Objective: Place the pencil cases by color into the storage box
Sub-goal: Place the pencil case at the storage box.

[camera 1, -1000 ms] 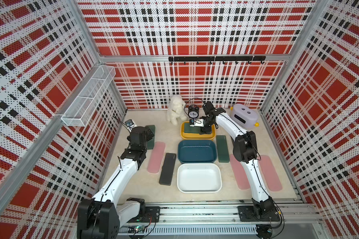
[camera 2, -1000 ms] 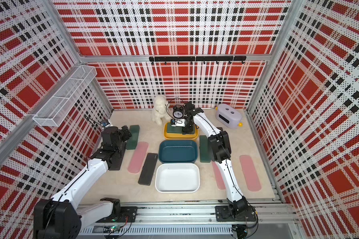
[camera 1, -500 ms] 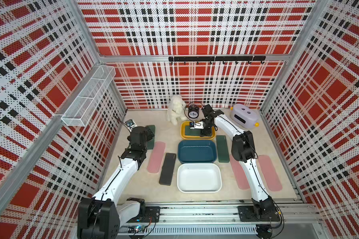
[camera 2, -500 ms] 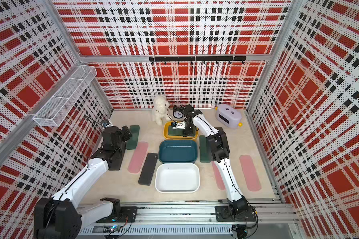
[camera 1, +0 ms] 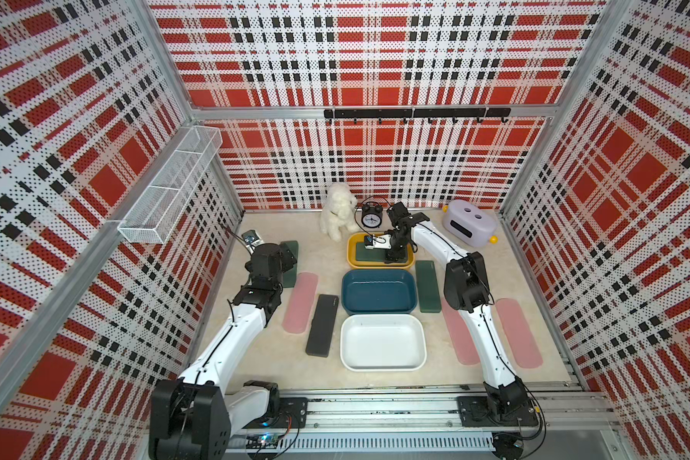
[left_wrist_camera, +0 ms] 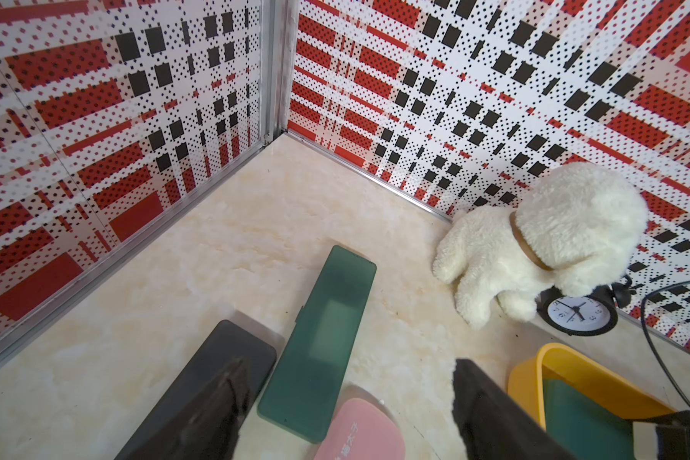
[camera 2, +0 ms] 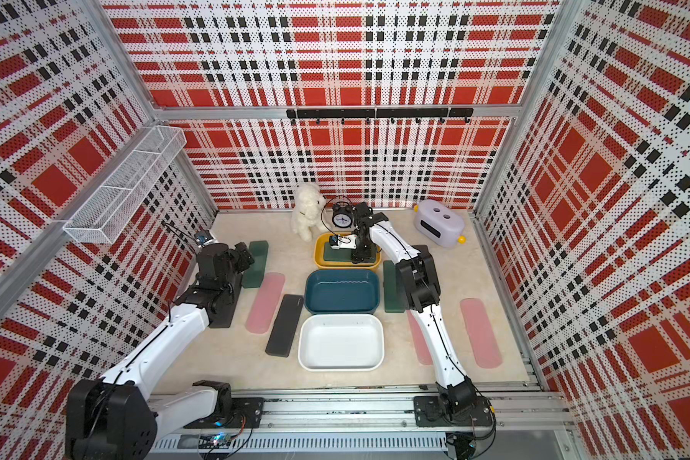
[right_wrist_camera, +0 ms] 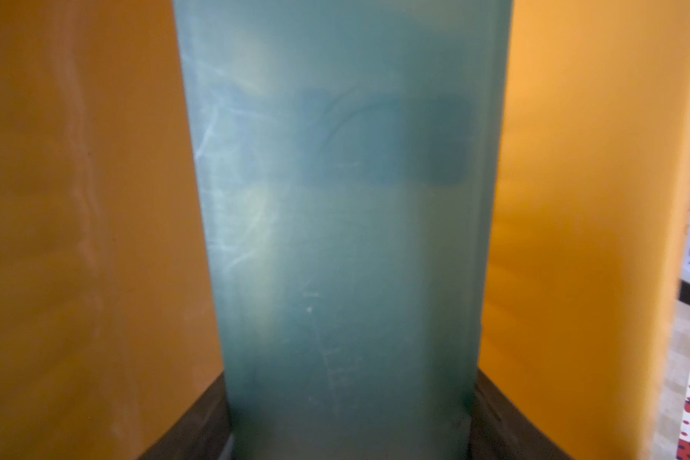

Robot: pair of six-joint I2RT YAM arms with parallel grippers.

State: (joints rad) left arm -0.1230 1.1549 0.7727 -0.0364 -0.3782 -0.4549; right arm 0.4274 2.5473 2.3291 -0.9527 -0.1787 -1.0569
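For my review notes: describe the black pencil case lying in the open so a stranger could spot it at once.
Nearest the arms' bases, mid-table, sits the white tub. On its left-arm side lies the black pencil case, lengthwise between that tub and a pink case. Its neighbours are pale; it alone is dark and fully uncovered.

Left arm [camera 1: 232,338] and right arm [camera 1: 483,342]: white shell links, black joint housings at shoulder, elbow and wrist. A thin black cable runs along each white link. Black bases sit on a silver slotted rail [camera 1: 375,410]. Small grey-blue camera module [camera 1: 252,240] on the left wrist; a white bracket [camera 1: 384,243] on the right. Left fingers [left_wrist_camera: 494,418] matte black, blurred in the wrist view.
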